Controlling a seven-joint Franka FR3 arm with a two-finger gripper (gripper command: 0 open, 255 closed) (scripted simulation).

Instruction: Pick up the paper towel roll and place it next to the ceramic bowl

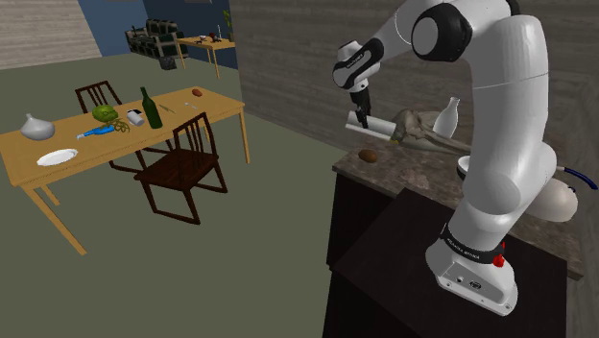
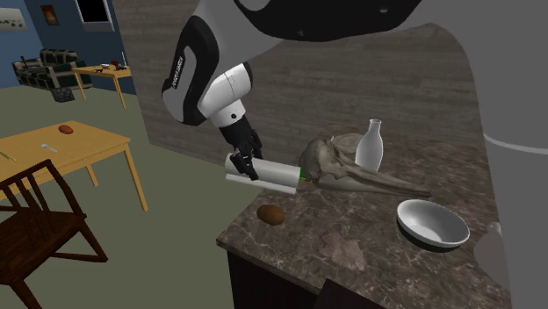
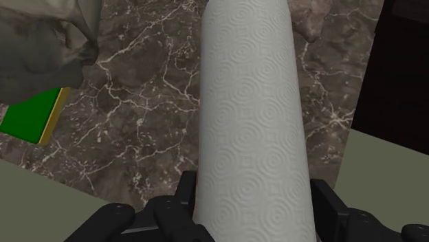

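A white paper towel roll lies level between my black fingers, which press it from both sides near one end. My gripper is shut on that end, at the dark marble counter's edge on the second exterior view's left. The roll points toward a grey skull-like object. I cannot tell whether the roll rests on the counter or hangs just above it. The white bowl sits on the counter at that view's right, well away from the roll. In the shoulder view the gripper holds the roll.
A white bottle-shaped vase stands behind the skull. A small brown lump lies near the counter's front edge. A green sponge lies beside the skull. Off the counter stand a wooden dining table and chairs.
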